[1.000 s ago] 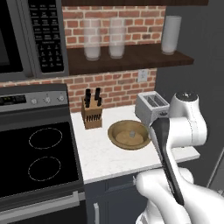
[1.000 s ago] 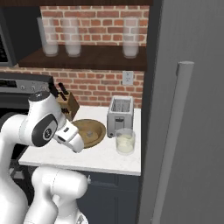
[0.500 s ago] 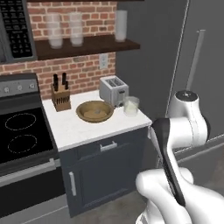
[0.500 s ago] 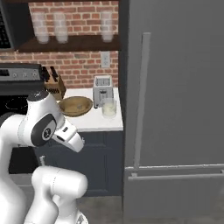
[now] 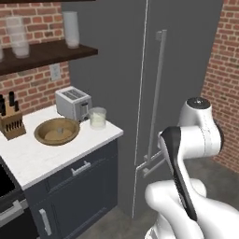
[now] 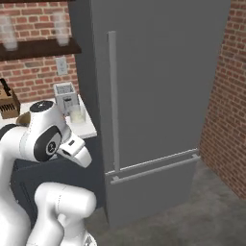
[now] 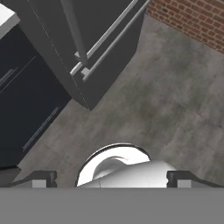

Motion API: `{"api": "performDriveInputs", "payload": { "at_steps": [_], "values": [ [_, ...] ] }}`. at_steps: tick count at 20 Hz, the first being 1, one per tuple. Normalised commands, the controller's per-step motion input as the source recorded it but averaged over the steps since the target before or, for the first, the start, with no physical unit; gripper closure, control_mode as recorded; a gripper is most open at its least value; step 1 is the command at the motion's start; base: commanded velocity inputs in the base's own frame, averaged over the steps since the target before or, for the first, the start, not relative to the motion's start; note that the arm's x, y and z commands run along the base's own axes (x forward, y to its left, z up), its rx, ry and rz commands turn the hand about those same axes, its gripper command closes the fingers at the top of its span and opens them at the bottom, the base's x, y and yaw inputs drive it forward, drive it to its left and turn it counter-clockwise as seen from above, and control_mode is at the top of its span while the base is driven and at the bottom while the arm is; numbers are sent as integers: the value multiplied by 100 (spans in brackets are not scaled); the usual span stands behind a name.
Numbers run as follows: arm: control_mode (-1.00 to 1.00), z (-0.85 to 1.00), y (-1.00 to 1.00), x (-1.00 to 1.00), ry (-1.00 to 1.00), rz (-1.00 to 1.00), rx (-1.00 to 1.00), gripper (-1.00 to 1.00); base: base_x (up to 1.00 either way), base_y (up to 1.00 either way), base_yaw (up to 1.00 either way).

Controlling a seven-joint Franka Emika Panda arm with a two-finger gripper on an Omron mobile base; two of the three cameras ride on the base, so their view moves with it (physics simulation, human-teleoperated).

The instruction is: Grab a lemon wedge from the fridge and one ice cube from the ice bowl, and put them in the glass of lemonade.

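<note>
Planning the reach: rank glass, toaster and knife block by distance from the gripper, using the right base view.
1. Glass: on the counter's corner beside the fridge, nearest the gripper.
2. Toaster: just behind the glass.
3. Knife block: far left of the counter.

Looking down past the wide-parted fingertips [image 7: 43, 178] of the hand [image 7: 112, 178]: grey floor [image 7: 175, 100] below, the closed fridge [image 7: 94, 43] with its bar handles at top, dark cabinet fronts [image 7: 26, 109] left, brick wall [image 7: 192, 19] in the corner.
</note>
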Motion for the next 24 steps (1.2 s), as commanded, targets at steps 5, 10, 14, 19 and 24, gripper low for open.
{"api": "performDriveInputs", "payload": {
  "at_steps": [5, 10, 14, 19, 24],
  "values": [
    [100, 0, 0, 0, 0, 0, 0, -100, -6, -18, -21],
    [100, 0, 0, 0, 0, 0, 0, -100, -13, -12, -8],
    [100, 0, 0, 0, 0, 0, 0, -100, -13, 0, 1],
    [100, 0, 0, 0, 0, 0, 0, -100, 0, -10, 19],
    [100, 0, 0, 0, 0, 0, 0, -100, 0, -42, 32]
  ]
}}
